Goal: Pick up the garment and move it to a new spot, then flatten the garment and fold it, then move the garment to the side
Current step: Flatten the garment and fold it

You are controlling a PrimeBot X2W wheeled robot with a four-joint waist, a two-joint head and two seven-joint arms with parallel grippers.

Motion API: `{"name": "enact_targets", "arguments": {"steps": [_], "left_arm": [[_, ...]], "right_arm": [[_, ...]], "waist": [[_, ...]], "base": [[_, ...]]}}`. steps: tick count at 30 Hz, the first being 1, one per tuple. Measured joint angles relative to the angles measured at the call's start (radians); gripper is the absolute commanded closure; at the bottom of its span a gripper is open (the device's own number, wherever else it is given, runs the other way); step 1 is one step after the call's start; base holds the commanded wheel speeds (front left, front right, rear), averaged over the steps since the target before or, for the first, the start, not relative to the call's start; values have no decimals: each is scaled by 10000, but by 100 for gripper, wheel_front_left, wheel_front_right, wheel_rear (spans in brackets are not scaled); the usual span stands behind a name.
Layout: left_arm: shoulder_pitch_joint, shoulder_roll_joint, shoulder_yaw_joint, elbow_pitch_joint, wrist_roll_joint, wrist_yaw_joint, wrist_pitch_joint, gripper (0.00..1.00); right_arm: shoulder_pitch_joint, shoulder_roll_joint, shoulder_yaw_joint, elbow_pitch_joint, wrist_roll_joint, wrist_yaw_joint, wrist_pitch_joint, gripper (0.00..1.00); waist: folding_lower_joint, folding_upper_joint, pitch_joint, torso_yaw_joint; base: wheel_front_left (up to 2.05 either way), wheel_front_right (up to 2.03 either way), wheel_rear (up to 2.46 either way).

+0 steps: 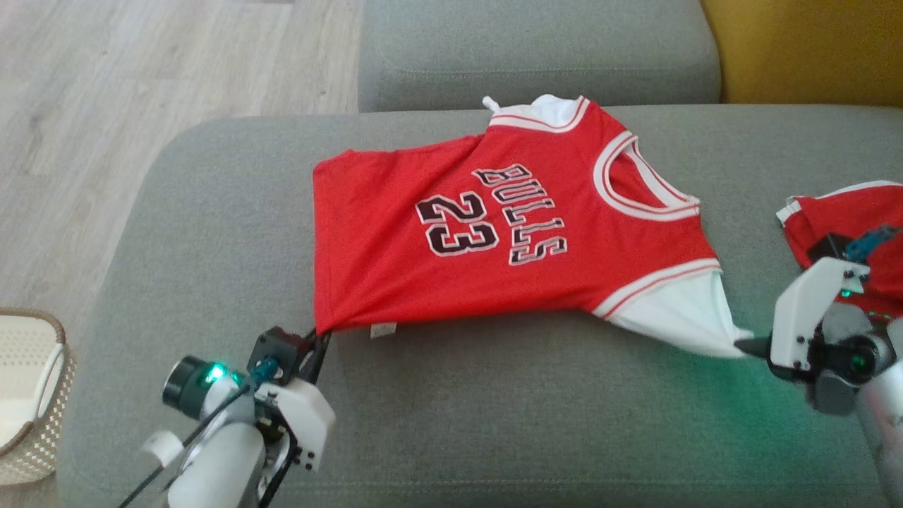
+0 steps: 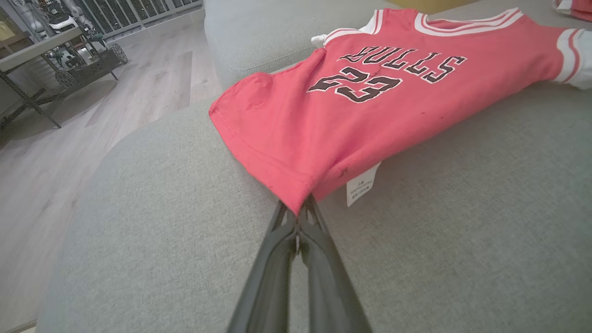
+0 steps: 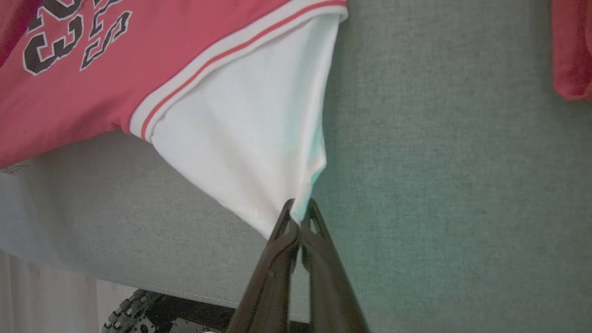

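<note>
The big grey sofa seat [image 1: 494,423] takes up most of the head view. My read is I'm in the flatten part of the job, so the trick is to use all that open cushion. I'd pull both ends evenly toward the bottom of the frame, low over the fabric, without letting one arm race ahead and skew the whole thing.

The red jersey [image 1: 508,233] lies front-up across the middle of the seat, neck toward the right of the frame and hem toward the left. It's mostly flat, but the far sleeve [image 1: 536,109] at the top is bunched and there's a crease near it. So I'd want some gentle sideways tension too, not just a tug.

At the right edge there's a second red garment [image 1: 839,219] worth steering clear of, and a woven basket [image 1: 42,367] at the lower left edge.

Now the small stuff. My right jaws are pinched together on the tip of the near white sleeve [image 3: 249,152], at the jersey's lower right, with the cloth drawn out to a point. My left jaws are clamped on the near hem corner [image 2: 296,194] at lower left, right beside the little white label [image 2: 363,185]. So the jersey sits just above both jaws in the head view, strung between them along its near edge.
</note>
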Motion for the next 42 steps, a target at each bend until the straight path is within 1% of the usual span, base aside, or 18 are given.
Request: {"name": "enact_targets", "arguments": {"steps": [4,5,11,14,17,21,28,30,35,39,42], "left_arm": [[331,46,-58,-102,-4,-119,0,100],[589,42,-46,-159,-81,-173,0,100],[1535,142,-159,-418,-314,-291,15,100],[1923,305,-357,-732,-334,-353,161,100],[2284,522,-458,-1143,-460,-497,253,100],[2710,865,-648,-1718,-556,-523,525,100],[3522,1388,-963,-3007,-830,-619,1218,100],[3629,1542,-970,-3325,-928,-656,1409,100],[3654,1689,-961,-4107,-995,-623,1737,100],[3588,1699,-941,-4560,-1118,-587,1965,100],[3455,1712,-934,-4625,-1143,-587,1996,100]], "right_arm": [[531,-222,-36,-591,102,-2,830,100],[793,-343,-82,-861,100,0,1233,100],[1729,-558,-522,-1684,90,0,2245,100],[2220,-671,-709,-2167,-36,0,2788,100],[2624,-771,-1135,-2606,-130,0,3344,100],[3145,-790,-1601,-3260,-311,0,4130,100],[4491,-784,-2234,-4909,-552,0,5779,100],[4813,-750,-2512,-5373,-652,0,6082,100],[4911,-355,-3196,-6174,-980,0,6123,100],[4597,-36,-3361,-6362,-1204,-2,5595,100],[4311,8,-3359,-6360,-1310,-2,5269,100]], "waist": [[0,0,-130,31],[0,0,-195,48],[0,0,-390,176],[0,0,-477,267],[0,0,-542,357],[0,0,-622,462],[0,0,-715,561],[0,0,-709,568],[0,0,-603,578],[0,0,-456,617],[0,0,-373,649]], "base": [[0,0,0],[0,0,0],[0,0,0],[0,0,0],[0,0,0],[0,0,0],[0,0,0],[0,0,0],[0,0,0],[0,0,0],[0,0,0]]}}
